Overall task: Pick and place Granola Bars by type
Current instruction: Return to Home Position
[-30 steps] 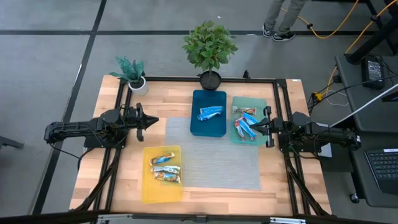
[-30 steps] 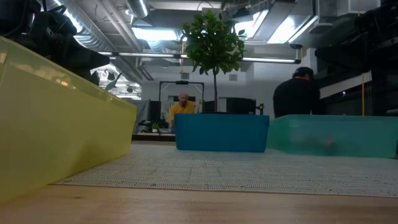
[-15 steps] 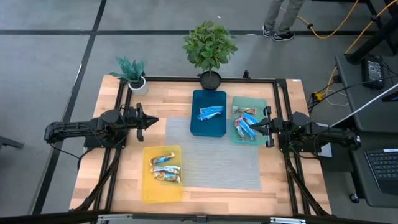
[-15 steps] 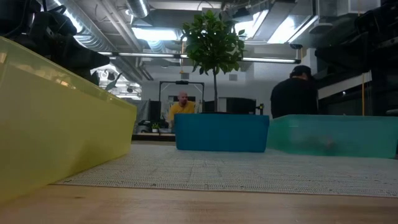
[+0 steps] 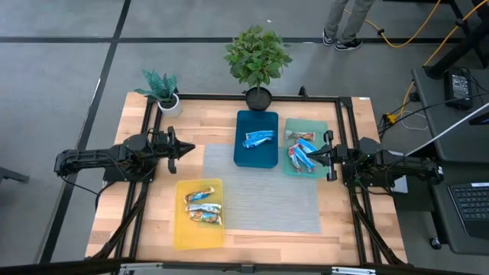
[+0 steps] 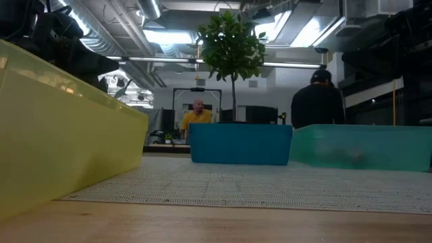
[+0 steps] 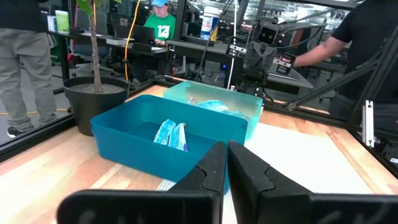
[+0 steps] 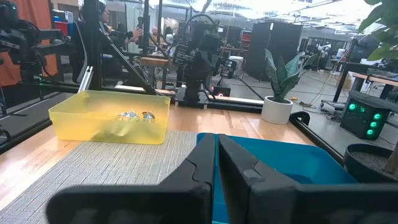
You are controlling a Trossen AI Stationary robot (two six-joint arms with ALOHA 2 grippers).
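Granola bars (image 5: 258, 138) w/ shiny wrappers lay in flat blue plastic tray (image 5: 256, 158), teal tray (image 5: 315, 127) & yellow tray (image 5: 199, 234), left pincer (image 5: 191, 147) together, right pincer (image 5: 308, 156) together over teal tray

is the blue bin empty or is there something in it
Not empty. The blue bin holds blue-wrapped granola bars, which lie on its floor in both the high view and the left wrist view.

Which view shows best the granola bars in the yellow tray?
The high view: straight down, it shows the granola bars lying in the yellow tray. The right wrist view gives only a far glimpse of them; the low view shows just the tray's wall; the left wrist view shows neither.
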